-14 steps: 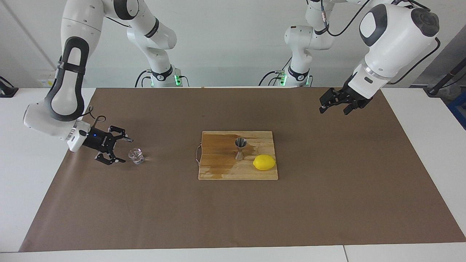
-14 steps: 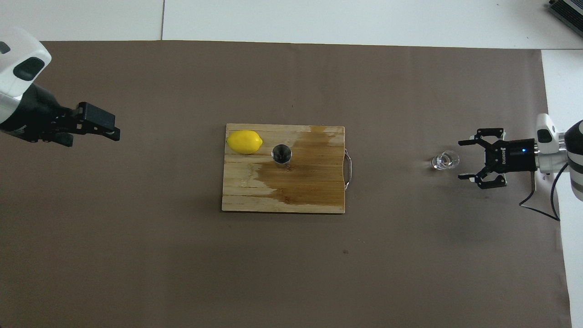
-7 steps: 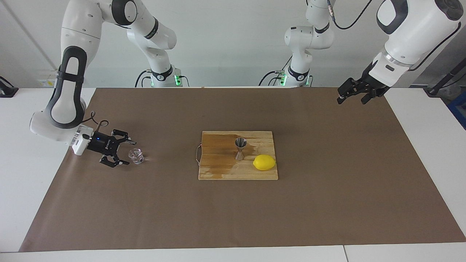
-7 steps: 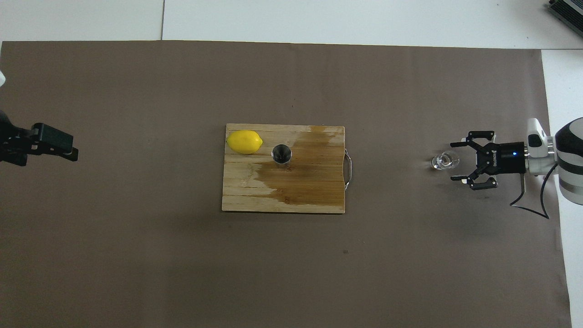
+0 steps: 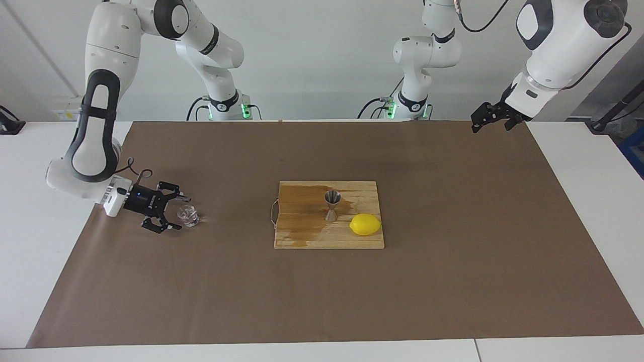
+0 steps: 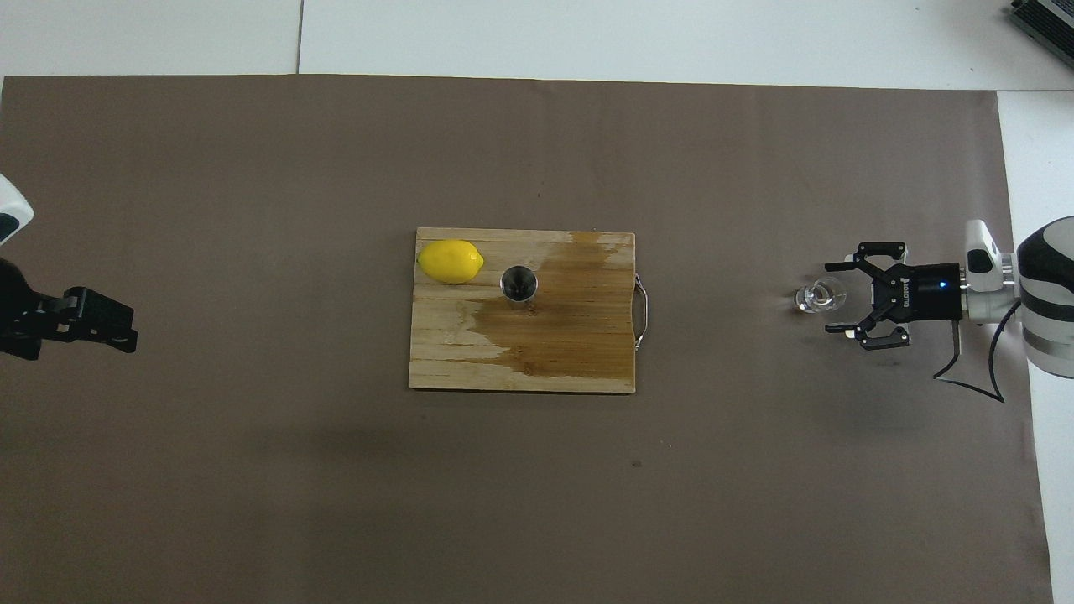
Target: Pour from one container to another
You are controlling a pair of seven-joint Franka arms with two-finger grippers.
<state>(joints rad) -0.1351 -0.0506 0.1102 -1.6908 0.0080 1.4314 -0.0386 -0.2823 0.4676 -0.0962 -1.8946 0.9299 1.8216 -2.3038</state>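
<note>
Our right gripper [image 5: 173, 211] lies low on its side with jaws spread wide, the glass cup [image 5: 189, 215] standing upright on the brown mat already partly between the fingertips but apart from them. We judge that a slightly skewed advance could let one fingertip nudge and tip this light cup, spilling it well short of the jigger [image 5: 332, 204] on the wet cutting board [image 5: 302, 231]. Our left gripper [image 5: 490, 118] waits aloft over the mat's edge, jaws open and empty.
</note>
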